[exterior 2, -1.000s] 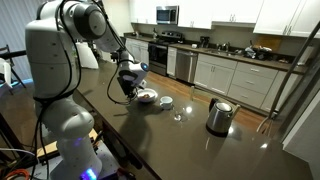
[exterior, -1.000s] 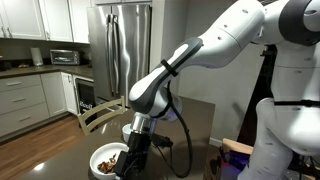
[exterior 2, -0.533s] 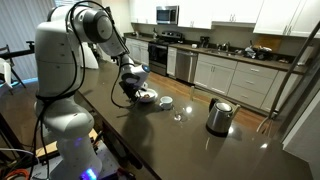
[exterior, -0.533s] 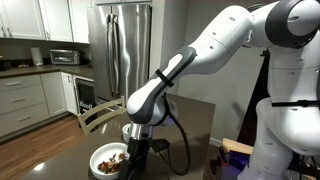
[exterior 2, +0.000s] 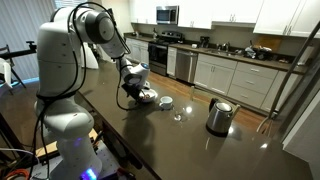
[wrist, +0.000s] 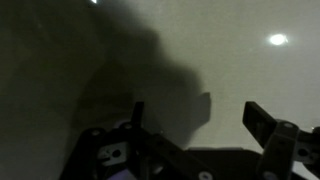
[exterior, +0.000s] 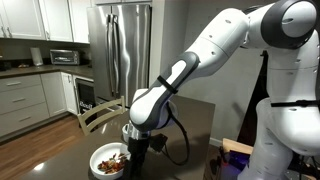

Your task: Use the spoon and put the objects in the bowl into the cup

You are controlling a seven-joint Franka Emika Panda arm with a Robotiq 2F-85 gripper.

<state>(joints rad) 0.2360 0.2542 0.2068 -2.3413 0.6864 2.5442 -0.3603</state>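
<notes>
White bowl (exterior: 98,156), brown and reddish bits (exterior: 114,160)

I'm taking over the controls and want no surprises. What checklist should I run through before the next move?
1. Gripper open, nothing between its fingers: ok.
2. Bowl holds brown bits to scoop: ok.
3. Spoon located: cannot tell; no view shows it.
4. Cup stands beside the bowl: ok.
5. Gripper clear of the bowl's rim: cannot tell; it hangs close beside the bowl in both exterior views.
6. Steel kettle well away from the bowl: ok.
</notes>
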